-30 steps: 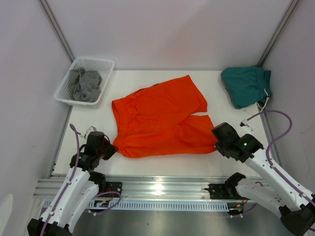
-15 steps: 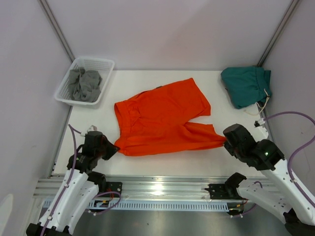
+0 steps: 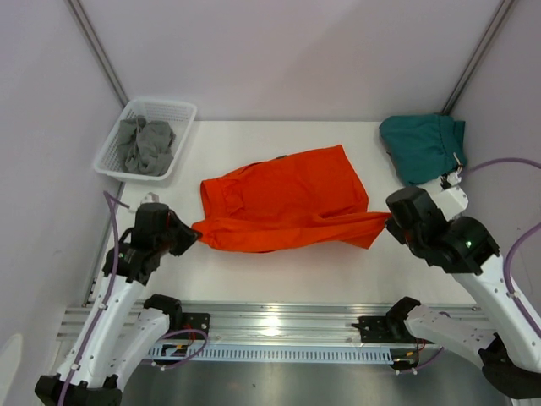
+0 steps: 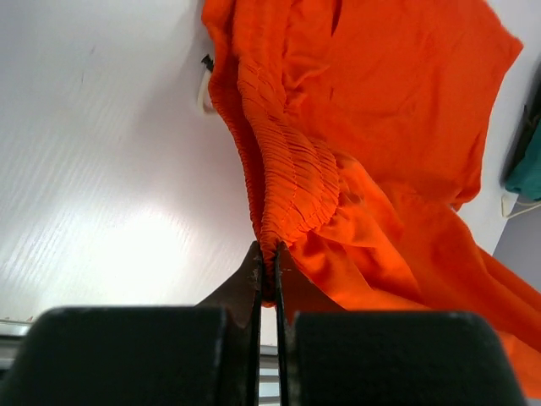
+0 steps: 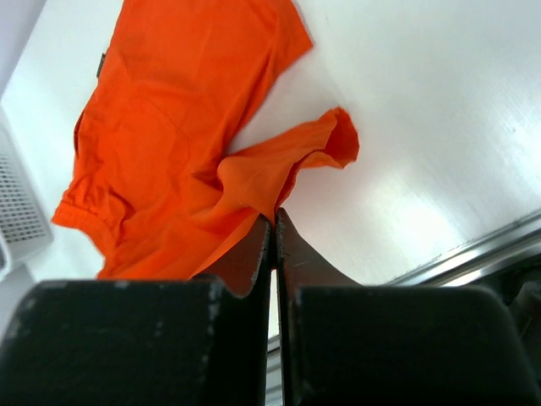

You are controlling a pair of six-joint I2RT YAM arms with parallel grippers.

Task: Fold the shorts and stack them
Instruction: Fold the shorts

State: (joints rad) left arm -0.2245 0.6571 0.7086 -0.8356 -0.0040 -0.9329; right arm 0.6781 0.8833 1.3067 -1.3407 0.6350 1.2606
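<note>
White basket (image 3: 166,103) w/ grey cloth (image 3: 145,145) in it, at table's (image 3: 279,271) far-left corner.

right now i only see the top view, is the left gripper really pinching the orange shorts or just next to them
Observer: Pinching. Its wrist view shows the left gripper shut on the gathered waistband of the orange shorts.
Operator: and the right one
Observer: The right gripper is shut on a fold of cloth near one leg's end.
Operator: drawstring caught anywhere
Observer: A white loop, probably the drawstring, lies by the waistband, clear of the gripper.
</note>
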